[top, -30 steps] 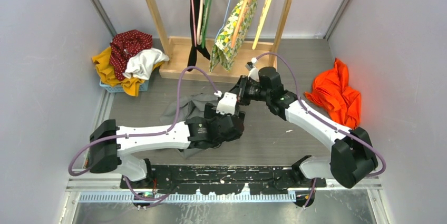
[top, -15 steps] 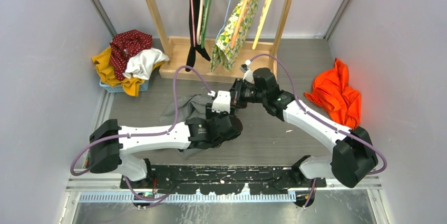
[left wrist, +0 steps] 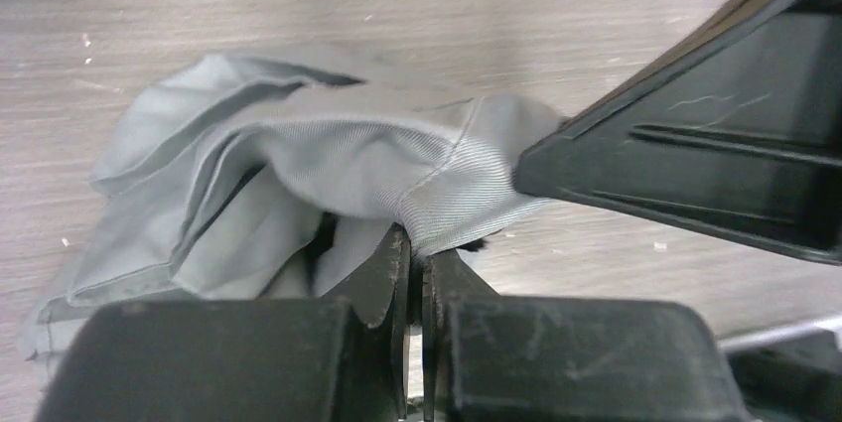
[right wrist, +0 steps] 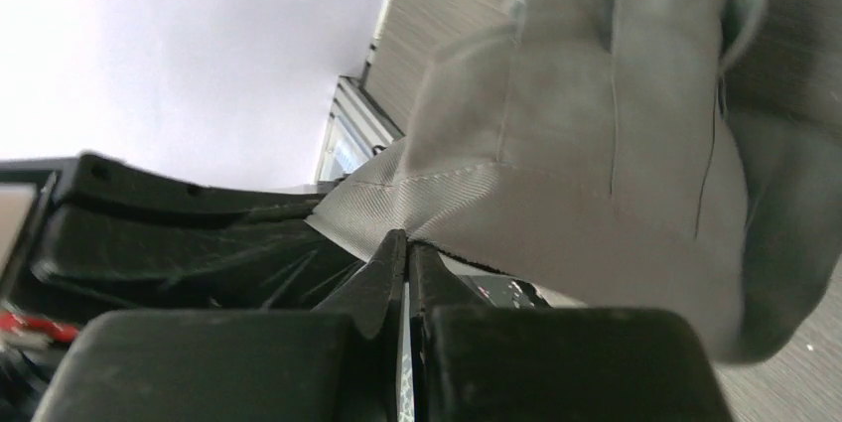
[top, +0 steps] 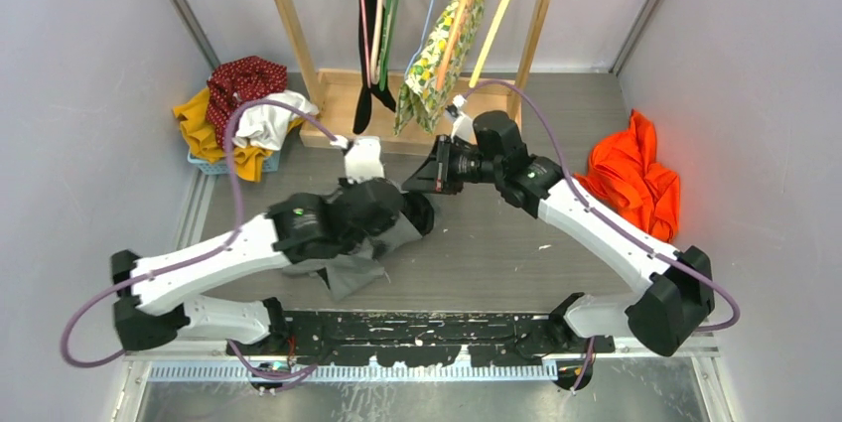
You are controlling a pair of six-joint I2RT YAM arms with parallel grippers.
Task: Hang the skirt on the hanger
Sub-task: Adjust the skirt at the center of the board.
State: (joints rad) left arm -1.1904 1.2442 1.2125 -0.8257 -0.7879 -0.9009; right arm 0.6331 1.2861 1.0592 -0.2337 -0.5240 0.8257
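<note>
The grey skirt lies crumpled on the table under my left arm, and it fills the left wrist view and the right wrist view. My left gripper is shut on a stitched edge of the skirt. My right gripper is shut on the same edge, close beside the left one. Its black body shows in the left wrist view. Several hangers hang on the wooden rack at the back, among them a bare yellow hanger.
A lemon-print garment and a black one hang on the rack. A blue basket piled with clothes stands at the back left. An orange garment lies at the right.
My left gripper has shut on the skirt's edge. The left arm has swung, its elbow moving left and its wrist back. The right gripper has shifted a little left.
</note>
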